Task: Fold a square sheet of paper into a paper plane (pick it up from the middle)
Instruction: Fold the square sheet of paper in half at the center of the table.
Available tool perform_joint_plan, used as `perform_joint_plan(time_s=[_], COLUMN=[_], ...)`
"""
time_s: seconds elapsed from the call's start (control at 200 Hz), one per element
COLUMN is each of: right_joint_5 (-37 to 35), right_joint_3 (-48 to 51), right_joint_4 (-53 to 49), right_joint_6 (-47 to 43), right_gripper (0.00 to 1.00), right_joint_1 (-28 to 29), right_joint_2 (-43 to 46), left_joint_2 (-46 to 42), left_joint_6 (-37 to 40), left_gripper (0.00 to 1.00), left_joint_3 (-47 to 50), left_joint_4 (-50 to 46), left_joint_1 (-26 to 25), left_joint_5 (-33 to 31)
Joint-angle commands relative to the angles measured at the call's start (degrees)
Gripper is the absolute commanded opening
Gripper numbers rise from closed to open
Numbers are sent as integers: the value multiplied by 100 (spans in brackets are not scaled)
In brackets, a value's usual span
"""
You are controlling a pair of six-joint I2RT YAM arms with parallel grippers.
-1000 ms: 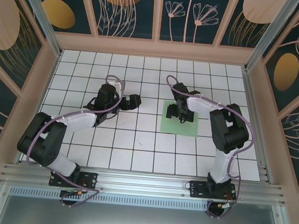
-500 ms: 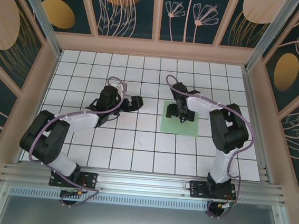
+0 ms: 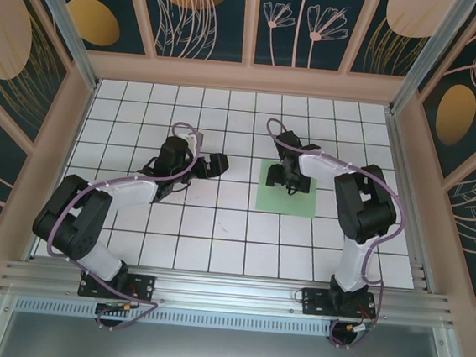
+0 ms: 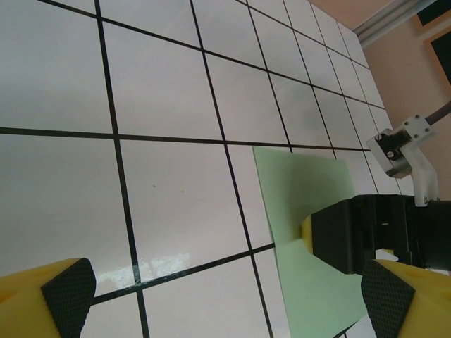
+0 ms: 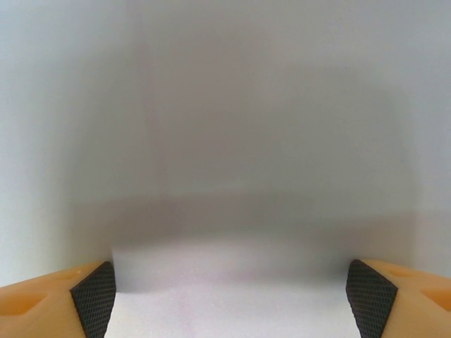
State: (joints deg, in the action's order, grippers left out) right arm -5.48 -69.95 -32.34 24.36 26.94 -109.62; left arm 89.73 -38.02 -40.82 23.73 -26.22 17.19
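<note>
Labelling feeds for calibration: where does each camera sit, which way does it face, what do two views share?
Top external: above, behind the robot, looking down on the gridded table; left arm, right arm show.
Left wrist: low over tiles, facing the square sheet of paper; left claw tips at bottom corners.
Right wrist: close to a blurred pale surface; right claw tips below.
Shared: paper, top and left wrist.
</note>
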Motion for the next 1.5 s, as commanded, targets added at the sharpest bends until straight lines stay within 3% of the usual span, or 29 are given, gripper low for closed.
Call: perform_joint_plan(time_s=[0.0, 0.195, 0.465, 0.595, 0.786, 1.141, 1.271, 1.491], right_joint_5=[99, -39, 122, 433, 1559, 4041, 4224, 3843], right_joint_3=[355, 242, -32, -53, -80, 402, 736, 1293], right_joint_4=[95, -26, -175, -78, 171, 1888, 2250, 2263], right_joint_6=[-18, -75, -153, -185, -217, 636, 819, 721], right_gripper=[84, 79, 64, 58, 47, 47, 48, 53], right_joint_1=[-13, 31, 48, 57, 79, 72, -39, -431], right_joint_2=[-378, -220, 65, 382, 788, 1276, 1167, 1066], left_joint_2=[13, 84, 90, 89, -46, -393, -300, -77], left_joint_6=[42, -4, -12, -24, -101, -161, -157, -190], left_gripper=[98, 99, 99, 99, 99, 99, 99, 98], left_joint_3=[-135, -180, -208, -186, -79, 34, -60, -154], left_joint_4=[-61, -17, -25, -17, 137, 247, 241, 299], left_joint_1=[-19, -15, -14, -15, -15, -15, -15, -18], left_joint_5=[48, 65, 65, 52, -183, -402, -32, 394])
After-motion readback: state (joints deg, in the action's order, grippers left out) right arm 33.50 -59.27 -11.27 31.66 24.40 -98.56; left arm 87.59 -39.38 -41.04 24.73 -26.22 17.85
